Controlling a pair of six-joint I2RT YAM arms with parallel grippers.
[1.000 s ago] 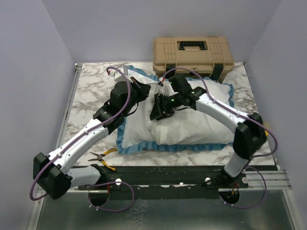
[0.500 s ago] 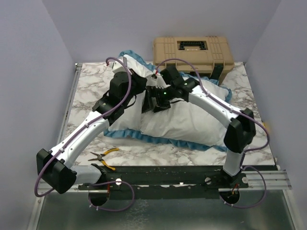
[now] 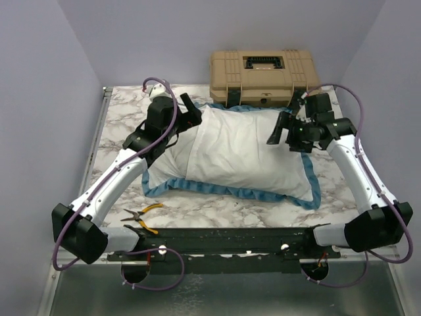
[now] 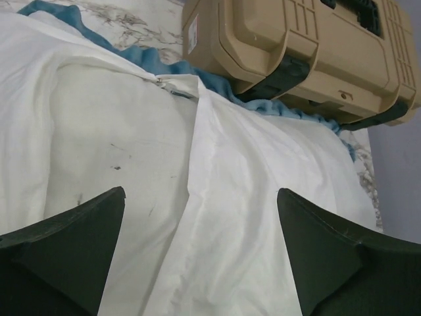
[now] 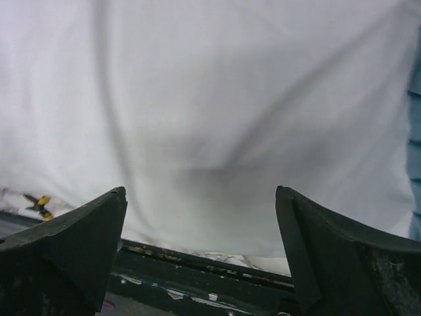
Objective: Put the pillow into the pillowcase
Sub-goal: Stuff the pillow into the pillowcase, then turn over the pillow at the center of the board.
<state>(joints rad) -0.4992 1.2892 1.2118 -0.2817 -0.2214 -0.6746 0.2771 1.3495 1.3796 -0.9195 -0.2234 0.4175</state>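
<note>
The pillowcase lies flat across the middle of the table, white side up, with its blue frilled edging showing all round. It bulges plumply. In the left wrist view a speckled white pillow shows beside a loose white flap of the pillowcase, with a zipper pull at the top of the seam. My left gripper hovers open over the case's far left corner. My right gripper hangs open over its far right part. Neither holds anything.
A tan hard case stands at the back edge, touching the frill. Yellow-handled pliers lie near the front left of the marble table. Grey walls close in left, right and behind.
Both grippers opened and let go of the fabric. The lifted case dropped flat onto the table. The right arm swung out to the right, and the left gripper drew back slightly.
</note>
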